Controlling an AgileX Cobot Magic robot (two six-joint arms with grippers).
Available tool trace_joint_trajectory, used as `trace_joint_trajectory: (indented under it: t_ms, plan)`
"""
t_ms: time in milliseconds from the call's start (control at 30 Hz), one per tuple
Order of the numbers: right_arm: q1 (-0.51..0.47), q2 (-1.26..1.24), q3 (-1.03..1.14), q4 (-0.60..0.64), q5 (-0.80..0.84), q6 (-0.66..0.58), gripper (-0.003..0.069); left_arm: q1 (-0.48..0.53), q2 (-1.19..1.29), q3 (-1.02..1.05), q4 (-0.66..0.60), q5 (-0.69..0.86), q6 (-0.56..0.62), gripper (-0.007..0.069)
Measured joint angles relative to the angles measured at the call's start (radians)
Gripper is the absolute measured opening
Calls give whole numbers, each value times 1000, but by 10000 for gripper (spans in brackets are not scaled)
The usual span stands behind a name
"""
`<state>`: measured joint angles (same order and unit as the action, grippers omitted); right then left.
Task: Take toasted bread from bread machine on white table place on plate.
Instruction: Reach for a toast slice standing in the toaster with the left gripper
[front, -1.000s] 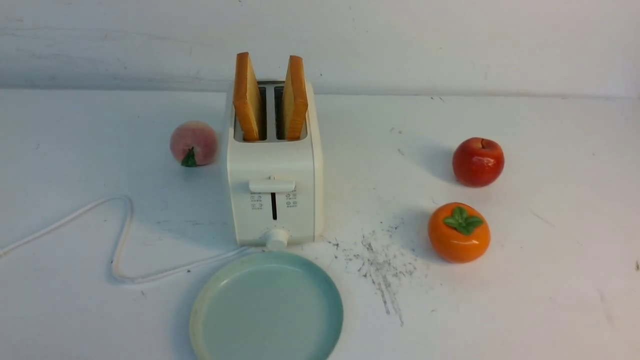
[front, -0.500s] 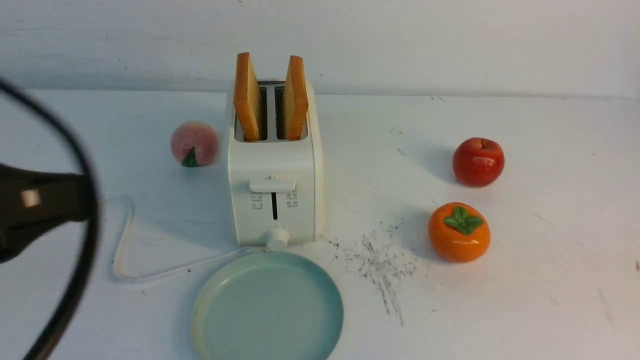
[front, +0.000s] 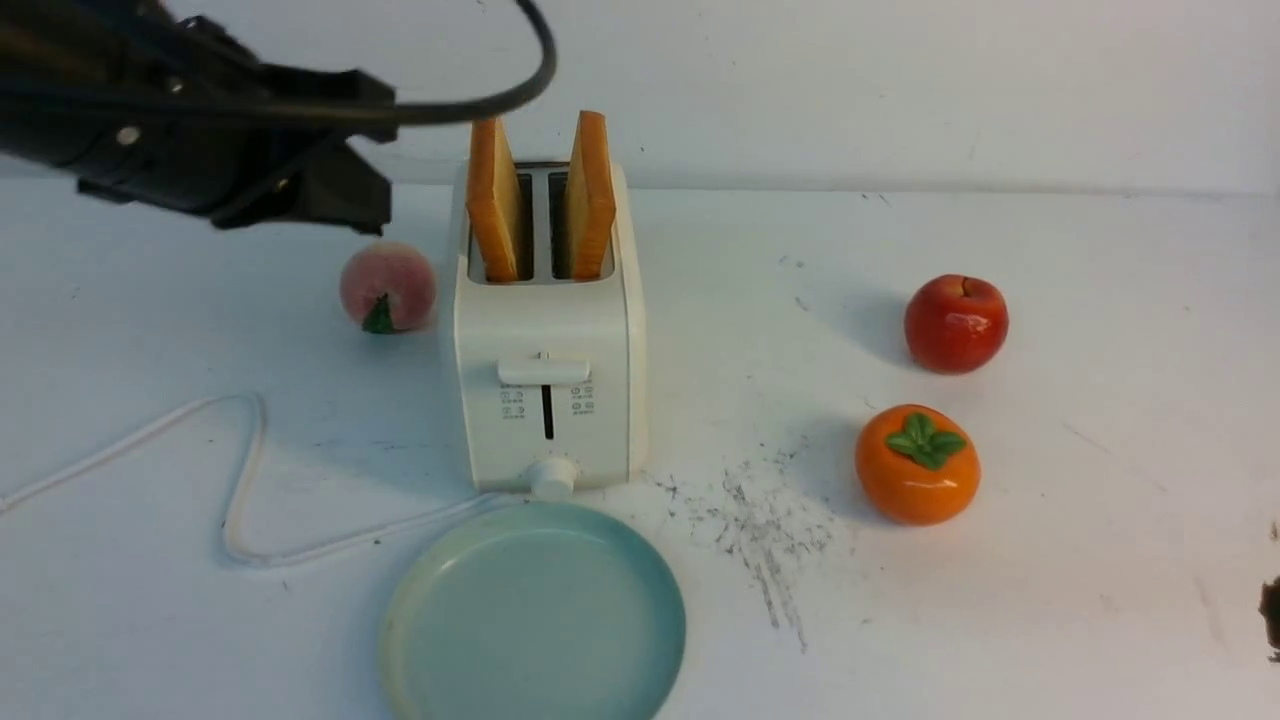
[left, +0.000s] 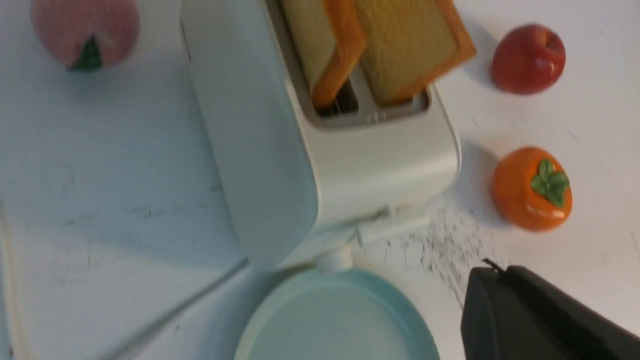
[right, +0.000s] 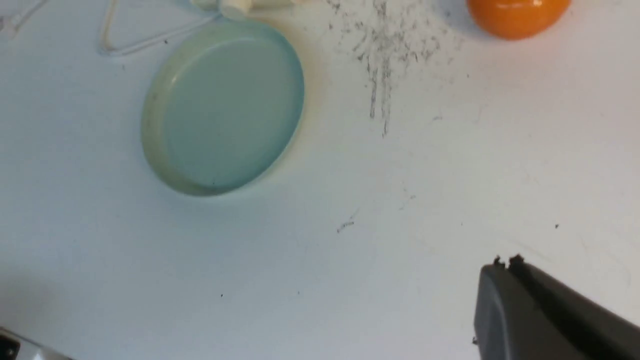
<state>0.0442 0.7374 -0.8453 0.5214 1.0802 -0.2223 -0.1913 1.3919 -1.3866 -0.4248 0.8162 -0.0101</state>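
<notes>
The cream-white bread machine (front: 545, 330) stands mid-table on the white table (front: 1050, 560). Two slices of toasted bread (front: 492, 200) (front: 590, 195) stick up from its slots. The pale blue-green plate (front: 535, 615) lies empty just in front of it. My left gripper (front: 370, 205) hovers at upper left, above the peach and left of the toaster. In the left wrist view it (left: 492, 267) is shut and empty, with the slices (left: 410, 45) ahead. My right gripper (right: 505, 262) is also shut and empty, high over bare table right of the plate (right: 225, 107). Only its tip (front: 1272, 612) shows at the front view's right edge.
A peach (front: 388, 287) sits left of the toaster. A red apple (front: 956, 324) and an orange persimmon (front: 917, 464) sit to the right. The white cord (front: 240, 480) loops over the table at left. Dark scuffs (front: 765, 530) mark the surface right of the plate.
My left arm came into view at the lower left and has swung up to the upper left beside the toaster. A tip of my right gripper now shows at the right edge.
</notes>
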Motion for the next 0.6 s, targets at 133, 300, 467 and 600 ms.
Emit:
trace_joint_trajectory:
  t_ms: [133, 300, 467, 600]
  plan:
    - [0, 1, 28, 12, -40, -8, -17, -3, 153, -120, 17, -35, -14, -4]
    - [0, 2, 56, 17, -49, -13, -15, -3, 283, -225, 23, -100, -14, 168]
    - [0, 2, 74, 17, -73, -15, -11, -3, 381, -246, 22, -168, 34, 414]
    - [0, 2, 94, 17, -90, -16, -9, -3, 428, -246, 18, -168, 66, 509]
